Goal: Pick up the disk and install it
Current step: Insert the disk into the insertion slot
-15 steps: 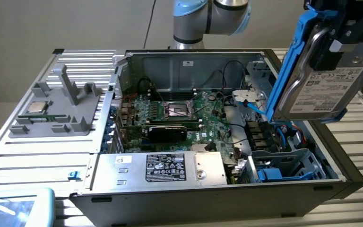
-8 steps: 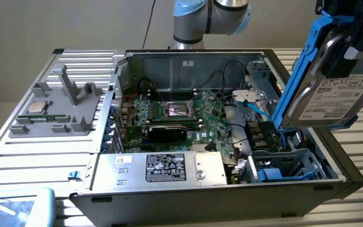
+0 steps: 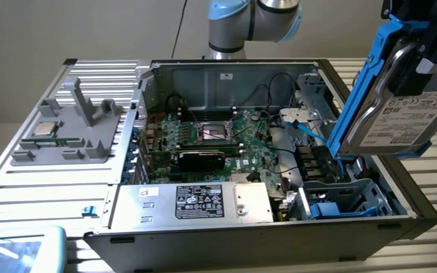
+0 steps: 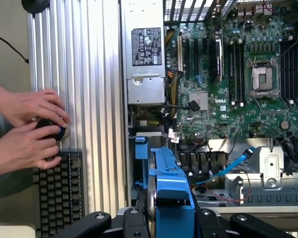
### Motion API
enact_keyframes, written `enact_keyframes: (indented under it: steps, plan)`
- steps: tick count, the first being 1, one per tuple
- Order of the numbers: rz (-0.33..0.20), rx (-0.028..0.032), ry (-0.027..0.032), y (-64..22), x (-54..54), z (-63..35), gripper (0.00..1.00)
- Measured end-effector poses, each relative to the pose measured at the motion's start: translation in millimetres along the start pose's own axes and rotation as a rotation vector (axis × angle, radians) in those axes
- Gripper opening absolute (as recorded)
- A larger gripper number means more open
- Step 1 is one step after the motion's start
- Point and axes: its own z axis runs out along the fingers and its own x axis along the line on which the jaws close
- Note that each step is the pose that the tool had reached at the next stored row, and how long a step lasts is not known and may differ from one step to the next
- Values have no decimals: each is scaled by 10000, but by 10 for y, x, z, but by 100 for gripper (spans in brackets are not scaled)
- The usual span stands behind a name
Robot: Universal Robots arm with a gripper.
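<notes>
- Over the ribbed metal table (image 3: 44, 193) and the open computer case (image 3: 241, 242), the disk (image 3: 404, 122) hangs tilted, above the case's drive-cage corner.
- The gripper (image 4: 171, 225) clamps its blue carrier (image 3: 366, 79) from both sides.
- At the table's edge, a person's hands (image 4: 30, 131) rest near a keyboard (image 4: 59, 198).

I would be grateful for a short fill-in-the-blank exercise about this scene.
1. The gripper is shut on the disk, whose plastic frame is ___.
2. The computer case lies open, showing a ___ motherboard.
3. A person's two hands rest beside a black ___.
Missing words: blue, green, keyboard.
</notes>
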Motion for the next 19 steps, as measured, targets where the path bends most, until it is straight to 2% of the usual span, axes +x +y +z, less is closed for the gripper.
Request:
enact_keyframes:
  steps: [2, 16, 19]
  plan:
    - [0, -24, 1, -3, 6, 1, 37]
    - [0, -24, 1, -2, 6, 11, 37]
    - [1, -29, -40, -1, 7, 20, 37]
